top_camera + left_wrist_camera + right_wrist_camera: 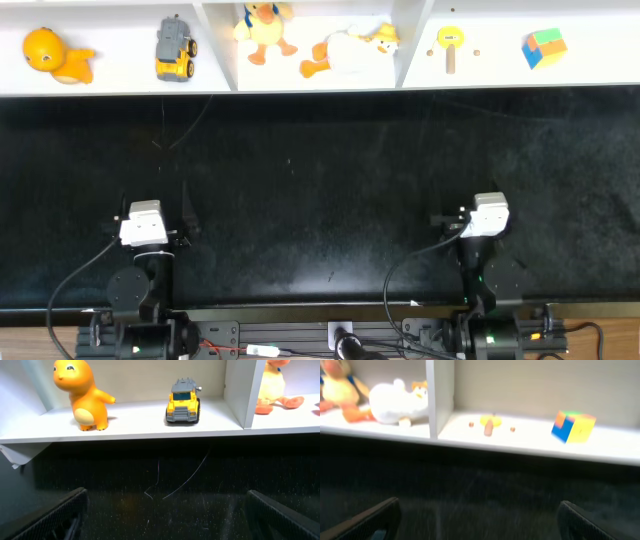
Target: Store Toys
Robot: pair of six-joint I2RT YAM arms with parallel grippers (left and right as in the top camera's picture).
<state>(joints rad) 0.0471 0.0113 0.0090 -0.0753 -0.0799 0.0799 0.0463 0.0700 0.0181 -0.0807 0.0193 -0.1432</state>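
Note:
Toys stand in a white shelf [320, 82] at the back of the black mat. An orange figure [56, 54] [82, 393] and a yellow toy truck [175, 49] [183, 401] share the left bay. A yellow duck plush [264, 30] [337, 387] and a white plush [347, 50] [400, 400] lie in the middle bay. A yellow wooden toy [450, 46] [490, 423] and a colour cube [544, 47] [573, 426] sit in the right bay. My left gripper [165, 517] and right gripper [477, 520] hang open and empty over the mat, near their bases.
White dividers [243, 392] [440, 397] separate the shelf bays. The black mat [320, 190] stretches between the shelf and both arms. Thin scratches mark the mat in the left wrist view.

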